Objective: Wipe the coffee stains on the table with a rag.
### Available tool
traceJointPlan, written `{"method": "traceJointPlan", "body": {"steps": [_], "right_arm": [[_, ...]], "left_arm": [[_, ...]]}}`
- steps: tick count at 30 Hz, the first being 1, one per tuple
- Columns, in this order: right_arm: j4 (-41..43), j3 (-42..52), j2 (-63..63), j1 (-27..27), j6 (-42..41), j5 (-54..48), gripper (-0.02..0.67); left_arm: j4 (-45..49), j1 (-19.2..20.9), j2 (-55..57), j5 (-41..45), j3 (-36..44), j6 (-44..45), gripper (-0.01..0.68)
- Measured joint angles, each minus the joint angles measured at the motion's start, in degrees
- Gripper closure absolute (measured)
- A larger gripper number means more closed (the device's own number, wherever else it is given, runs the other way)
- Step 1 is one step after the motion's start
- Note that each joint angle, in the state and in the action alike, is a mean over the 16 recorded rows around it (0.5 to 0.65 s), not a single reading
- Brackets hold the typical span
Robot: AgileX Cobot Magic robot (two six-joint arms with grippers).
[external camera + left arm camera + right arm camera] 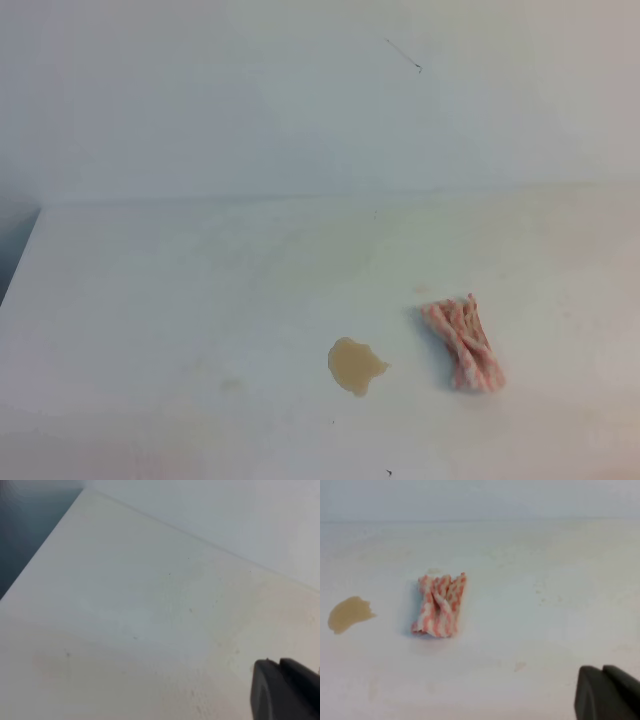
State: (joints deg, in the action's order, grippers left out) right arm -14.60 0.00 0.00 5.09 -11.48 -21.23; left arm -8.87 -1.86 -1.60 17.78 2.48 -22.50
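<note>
Two task objects lie on the white table (200, 300): the coffee stains (354, 366), a single tan blotch with an irregular rounded outline near the middle, and the rag (463, 343), a crumpled pink-and-white bundle just to the right of the blotch, apart from it and untouched. Neither arm appears in the exterior high view. The right gripper (607, 692) shows only as a dark tip at the lower right corner of its wrist view, jaws pressed together and holding nothing, well apart from the rag. The left gripper (285, 687) shows likewise as a dark tip over bare tabletop; whether its jaws are parted cannot be told
</note>
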Motion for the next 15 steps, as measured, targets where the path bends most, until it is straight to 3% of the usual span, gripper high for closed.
{"method": "traceJointPlan", "body": {"steps": [15], "right_arm": [[0.0,0.0,0.0,0.0,0.0,0.0,0.652]], "left_arm": [[0.0,0.0,0.0,0.0,0.0,0.0,0.672]]}}
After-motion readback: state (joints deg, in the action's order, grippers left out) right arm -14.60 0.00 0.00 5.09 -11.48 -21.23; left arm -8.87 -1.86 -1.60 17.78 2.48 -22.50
